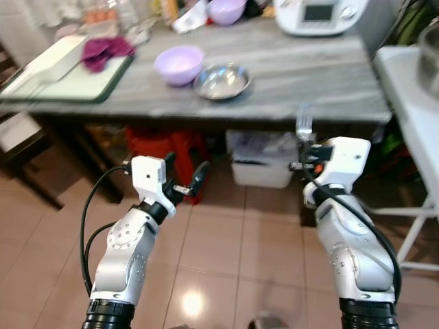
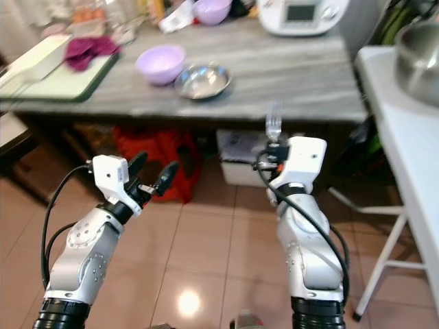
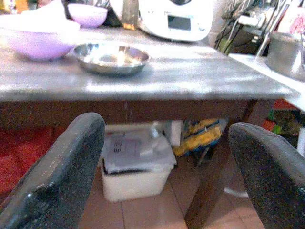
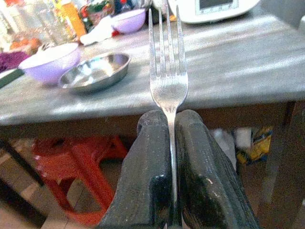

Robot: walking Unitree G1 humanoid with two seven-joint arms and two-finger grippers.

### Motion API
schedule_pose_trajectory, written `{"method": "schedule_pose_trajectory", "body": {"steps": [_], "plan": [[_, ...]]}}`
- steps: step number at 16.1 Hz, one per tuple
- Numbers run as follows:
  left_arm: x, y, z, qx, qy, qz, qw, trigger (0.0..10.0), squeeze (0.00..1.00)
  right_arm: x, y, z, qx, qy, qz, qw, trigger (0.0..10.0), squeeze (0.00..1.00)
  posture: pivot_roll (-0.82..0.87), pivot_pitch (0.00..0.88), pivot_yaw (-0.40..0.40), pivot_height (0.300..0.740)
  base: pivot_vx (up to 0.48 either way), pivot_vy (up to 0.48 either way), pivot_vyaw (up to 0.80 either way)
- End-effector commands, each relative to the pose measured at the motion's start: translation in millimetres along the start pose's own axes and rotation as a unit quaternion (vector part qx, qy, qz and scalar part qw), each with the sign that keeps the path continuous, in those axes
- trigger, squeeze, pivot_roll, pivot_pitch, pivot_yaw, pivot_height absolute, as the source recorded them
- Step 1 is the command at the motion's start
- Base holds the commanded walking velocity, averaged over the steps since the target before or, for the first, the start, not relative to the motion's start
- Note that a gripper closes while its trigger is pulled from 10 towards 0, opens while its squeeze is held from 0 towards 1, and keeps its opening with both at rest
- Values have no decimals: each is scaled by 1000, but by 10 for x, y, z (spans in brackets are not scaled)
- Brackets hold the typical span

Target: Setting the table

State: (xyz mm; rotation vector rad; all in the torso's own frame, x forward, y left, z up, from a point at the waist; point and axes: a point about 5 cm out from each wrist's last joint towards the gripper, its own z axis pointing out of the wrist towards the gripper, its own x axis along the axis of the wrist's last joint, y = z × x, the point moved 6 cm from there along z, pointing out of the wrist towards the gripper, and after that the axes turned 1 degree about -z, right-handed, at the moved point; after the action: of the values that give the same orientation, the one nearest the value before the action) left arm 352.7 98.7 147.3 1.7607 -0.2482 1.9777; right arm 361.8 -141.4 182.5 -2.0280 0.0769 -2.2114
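My right gripper (image 1: 303, 145) is shut on a silver fork (image 4: 167, 71), tines pointing forward, held in front of the grey table's (image 1: 309, 75) near edge. My left gripper (image 1: 184, 177) is open and holds nothing, lower down in front of the table. On the table stand a steel bowl (image 1: 221, 81) and a lilac bowl (image 1: 179, 64) side by side. A second lilac bowl (image 1: 227, 9) sits at the back.
A green-edged board (image 1: 75, 79) with a purple cloth (image 1: 104, 51) lies at the table's left. A white appliance (image 1: 319, 15) stands at the back. Under the table are a red stool (image 1: 164, 147) and a white bin (image 1: 260, 164). A white side table (image 1: 411, 96) stands on the right.
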Motion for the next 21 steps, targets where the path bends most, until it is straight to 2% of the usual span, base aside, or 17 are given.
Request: {"method": "schedule_pose_trajectory", "body": {"steps": [1,11,17,21], "plan": [[20,-103,-52,13,-1,8,1000,10000,0,35,-116,6,13,6,8,1000,10000,0,-172,153,76,740,480,0,0],[16,-83,-49,10,-2,8,1000,10000,0,72,-31,14,-9,15,9,1000,10000,0,-171,156,80,740,474,0,0],[5,-79,-56,8,-5,5,1000,10000,0,75,73,15,-34,16,14,999,10000,0,-171,157,82,740,304,0,0],[-23,-108,-192,-12,-22,19,1000,10000,0,33,127,10,-52,7,30,998,10000,0,-169,159,83,740,0,0,0]]}}
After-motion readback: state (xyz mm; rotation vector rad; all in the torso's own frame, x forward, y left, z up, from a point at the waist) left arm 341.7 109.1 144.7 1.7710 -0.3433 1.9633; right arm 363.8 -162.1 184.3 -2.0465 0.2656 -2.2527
